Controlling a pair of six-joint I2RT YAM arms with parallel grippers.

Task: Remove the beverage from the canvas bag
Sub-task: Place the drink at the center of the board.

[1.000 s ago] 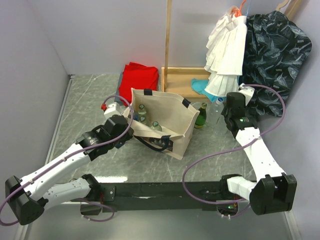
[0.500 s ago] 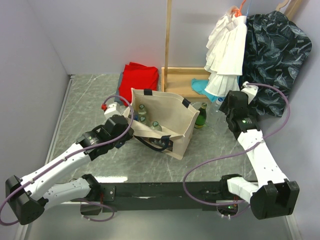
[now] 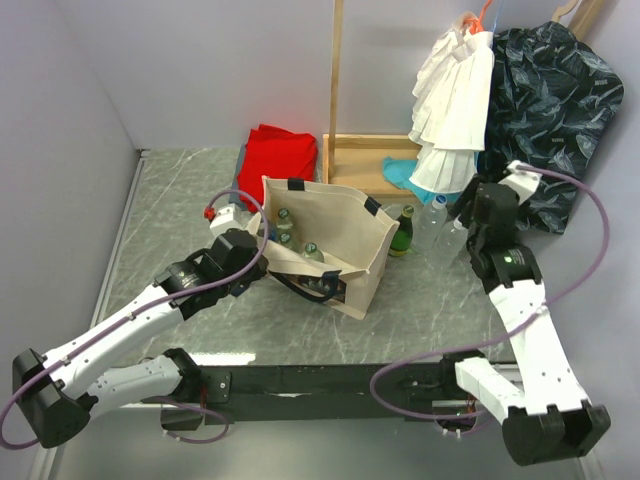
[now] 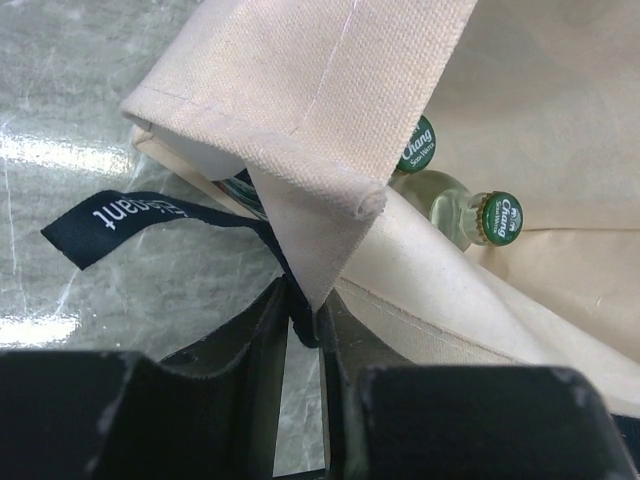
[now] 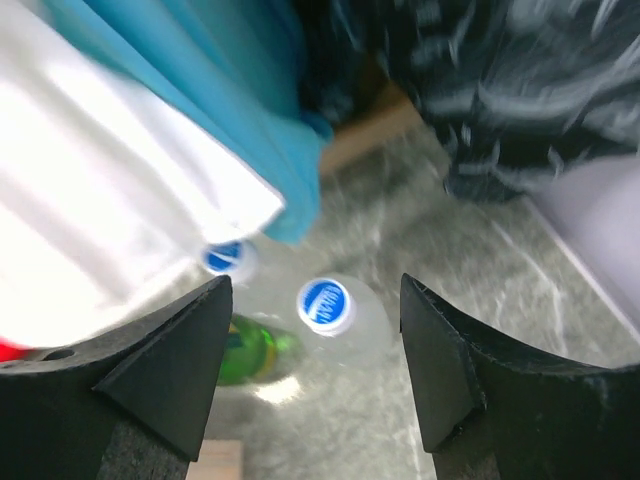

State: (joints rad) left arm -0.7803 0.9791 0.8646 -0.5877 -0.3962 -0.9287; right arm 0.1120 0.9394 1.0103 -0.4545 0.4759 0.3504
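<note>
The beige canvas bag (image 3: 345, 245) stands open mid-table with green-capped beverage bottles (image 3: 285, 216) inside. In the left wrist view two of these bottles (image 4: 497, 217) lie in the bag (image 4: 330, 90). My left gripper (image 3: 258, 262) is at the bag's near-left corner. Its jaws (image 4: 302, 318) are shut on the navy handle strap (image 4: 130, 215) where it joins the canvas. My right gripper (image 3: 468, 218) hangs to the right of the bag, open (image 5: 312, 292) and holding nothing. It is above a clear blue-capped bottle (image 5: 328, 305) that stands on the table.
A second blue-capped clear bottle (image 5: 224, 258) and a green bottle (image 3: 403, 229) stand between the bag and my right arm. Behind them are a wooden rack base (image 3: 360, 160), hanging white (image 3: 450, 110) and dark clothes (image 3: 550, 100), teal cloth (image 5: 250, 110) and a red folded cloth (image 3: 275, 155).
The right gripper has opened and drawn back to the right, leaving the clear bottle standing on the table. The left gripper has stayed put, still pinching the strap.
</note>
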